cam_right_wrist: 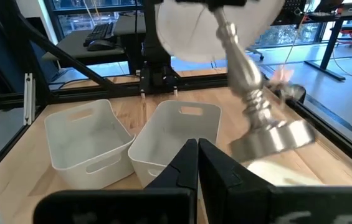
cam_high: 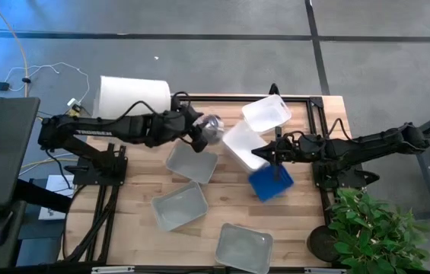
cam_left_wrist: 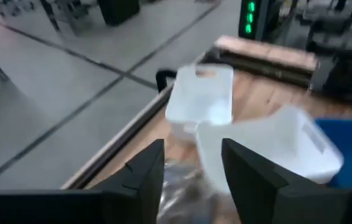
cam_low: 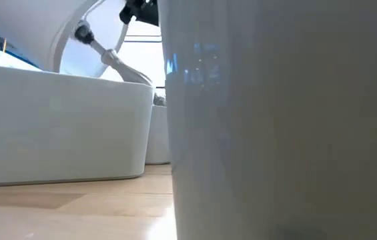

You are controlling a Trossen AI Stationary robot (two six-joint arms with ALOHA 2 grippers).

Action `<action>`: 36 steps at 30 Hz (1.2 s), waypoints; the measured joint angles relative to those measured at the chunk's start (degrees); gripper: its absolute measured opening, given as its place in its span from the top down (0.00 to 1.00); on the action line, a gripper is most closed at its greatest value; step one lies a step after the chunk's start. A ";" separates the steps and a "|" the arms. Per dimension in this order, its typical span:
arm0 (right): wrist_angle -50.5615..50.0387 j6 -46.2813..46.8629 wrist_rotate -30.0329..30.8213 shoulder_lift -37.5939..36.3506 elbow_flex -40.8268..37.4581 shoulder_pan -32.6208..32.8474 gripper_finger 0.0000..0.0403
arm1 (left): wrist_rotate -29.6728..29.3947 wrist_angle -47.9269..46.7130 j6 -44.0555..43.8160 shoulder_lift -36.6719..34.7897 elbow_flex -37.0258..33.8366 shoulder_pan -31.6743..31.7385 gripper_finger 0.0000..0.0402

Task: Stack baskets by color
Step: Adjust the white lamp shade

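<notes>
A big white lampshade (cam_high: 133, 94) is up in the air behind the left end effector (cam_high: 199, 139), at the worktop's (cam_high: 298, 221) far edge. Its shiny metal lamp base (cam_high: 211, 128) is held in that end effector. A green plant (cam_high: 374, 232) stands near the right end effector (cam_high: 273, 157), off the worktop's corner.

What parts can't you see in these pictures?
- Low view: a white basket right at the lens hides most of the table.
- High view: the right gripper covers part of the blue basket.
- Left wrist view: the silvery thing between the fingers is blurred.
</notes>
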 joint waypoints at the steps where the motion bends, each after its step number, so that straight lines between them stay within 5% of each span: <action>1: -0.04 0.00 0.00 0.00 -0.01 0.00 1.00 | 0.40 -1.01 -0.26 0.07 -0.01 0.03 0.67; 11: -0.46 -0.04 0.02 0.02 0.00 0.00 1.00 | -1.47 -1.46 -0.13 0.12 0.00 0.17 0.98; 26: 0.00 1.48 4.70 0.97 0.00 0.00 1.00 | -4.51 -2.87 0.13 0.12 0.04 0.20 1.00; 36: 8.54 3.07 4.61 8.58 0.00 -4.26 1.00 | -5.31 -2.75 1.82 0.12 0.07 0.04 1.00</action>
